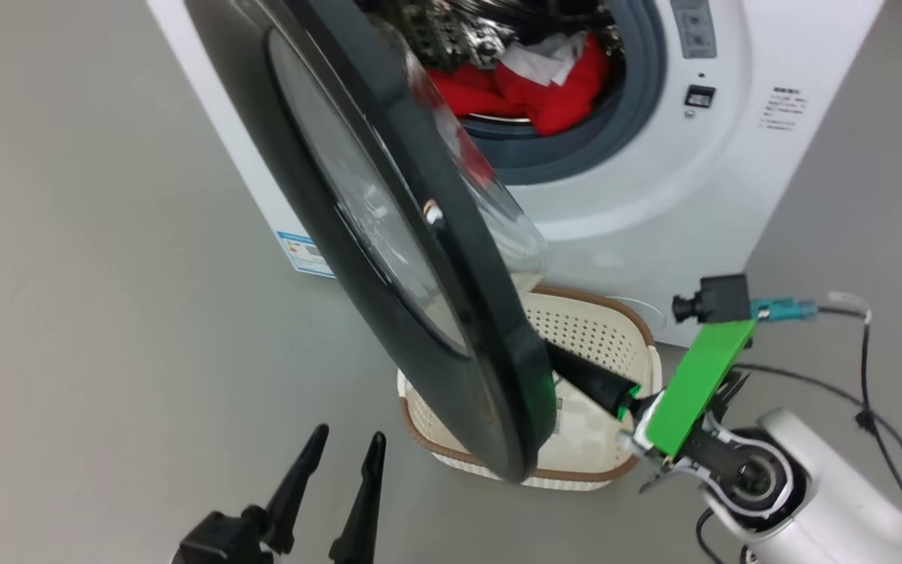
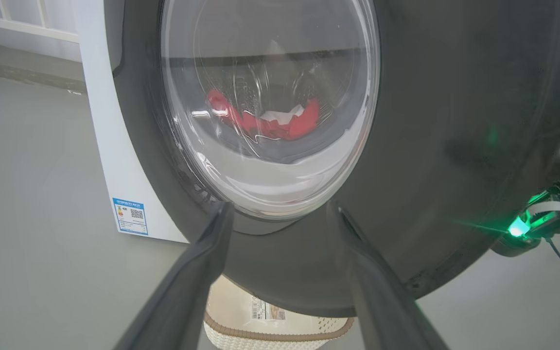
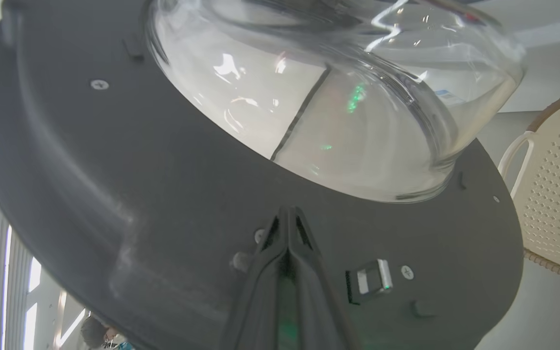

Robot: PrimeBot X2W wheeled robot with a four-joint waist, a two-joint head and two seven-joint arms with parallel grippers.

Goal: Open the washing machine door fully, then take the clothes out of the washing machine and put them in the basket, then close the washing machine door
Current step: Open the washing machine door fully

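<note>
Two end effectors [image 1: 350, 432] [image 3: 288, 214], one door [image 1: 490, 329], one basket [image 1: 604, 329], one clothes heap [image 1: 529, 94].

The round glass door [image 1: 388, 235] had a glossy black rim; the boxy metal washer [image 1: 654, 204] was white with a blue-grey rubber ring [image 1: 640, 94]. The soft clothes [image 1: 553, 94] were bright red and white. The perforated plastic basket [image 1: 600, 329] was cream, rimmed woven brown.

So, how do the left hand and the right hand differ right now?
The left hand is open, fingers spread; the right hand is shut, fingers pressed together. The left hand faces the outer side of the washing machine door, not touching it; the right hand is on the inner side, tips at the black rim near the latch. Both point their dark fingers at the door.
</note>
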